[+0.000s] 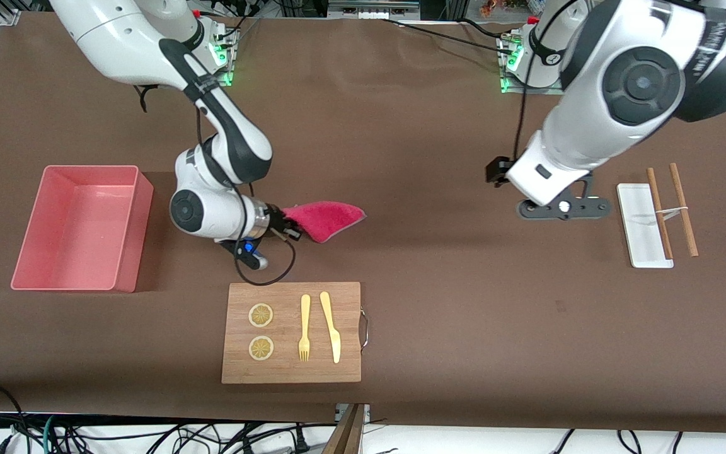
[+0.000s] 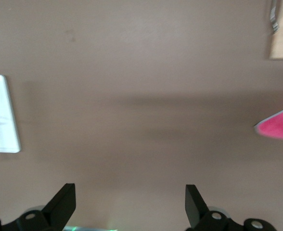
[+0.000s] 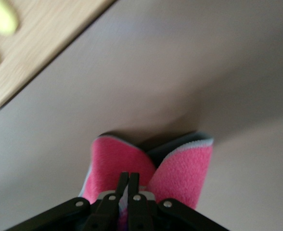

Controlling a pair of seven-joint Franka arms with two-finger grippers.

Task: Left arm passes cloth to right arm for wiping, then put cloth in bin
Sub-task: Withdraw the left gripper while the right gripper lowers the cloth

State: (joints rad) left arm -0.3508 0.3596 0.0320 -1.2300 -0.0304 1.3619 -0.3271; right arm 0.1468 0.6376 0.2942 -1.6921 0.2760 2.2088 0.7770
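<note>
A: Big items first. Table?
B: Table (image 1: 438, 126), brown cover, both arm bases along one edge.

A: Arms?
B: Left arm (image 1: 596, 120), white, bulky wrist, up over bare table nr the tray. Left gripper (image 2: 130, 202) fingers spread wide, nothing betw. them; moving. Right arm (image 1: 224, 151), white forearm with black trim, silver cuff, reaches down low toward table centre. Right gripper (image 3: 128, 185) fingers pressed together, pinching cloth.

A: Containers?
B: Bin (image 1: 29, 252), pink tub, upright walls, at right arm's end of table. Nothing visible inside.

A: Board?
B: Board (image 1: 287, 372), wood, metal handle on one short side, nearer the front cam than the right gripper. On it: 2 lemon slices (image 1: 261, 315), fork (image 1: 304, 328), knife (image 1: 331, 328), fork and knife side by side, yellow.

A: Tray?
B: Tray (image 1: 637, 221), white, flat, at left arm's end. 2 brown sticks (image 1: 683, 208) alongside, one lying partly across the tray's edge, the other just beside on table. Small clear item on tray, can't tell what.

A: Cloth?
B: Cloth (image 1: 328, 217), crimson-pink, fuzzy, grey backing. Folded, one end clamped in right gripper, rest trails out toward table centre. Can't tell if it touches the table. Betw. bin and left gripper, farther from front cam than board; well apart from bin.
</note>
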